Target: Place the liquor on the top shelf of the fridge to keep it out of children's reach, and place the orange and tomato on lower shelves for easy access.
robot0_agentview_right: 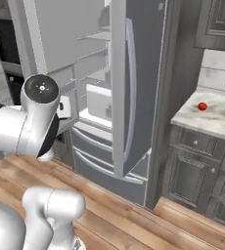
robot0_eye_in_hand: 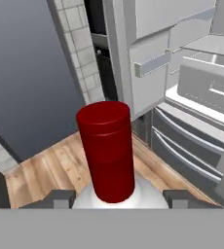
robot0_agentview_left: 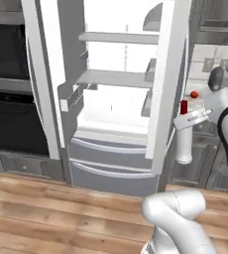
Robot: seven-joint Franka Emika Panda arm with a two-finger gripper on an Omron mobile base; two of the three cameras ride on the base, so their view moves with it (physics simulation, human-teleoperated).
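- The liquor, a white bottle with a dark red cap, is held upright between the closed jaws of the gripper; in the left base view it hangs in the air in front of the fridge's right door, just off that door's outer edge.
- The bottle is judged to be in transit: it is lifted and carried, but not yet set on the top shelf, which is seen bare inside the white cavity.
- The fridge stands with both doors swung open, so access to the shelves is already given.
- The tomato is seen lying on the marble counter to the right of the fridge, well apart from the gripper, untouched.
- The orange cannot be made out with any certainty.
- The lower shelves carry nothing of the task so far; two placements there, plus the bottle's, are judged to remain.
- No brand, label or readable writing is found on the bottle, the fridge or the cabinets.
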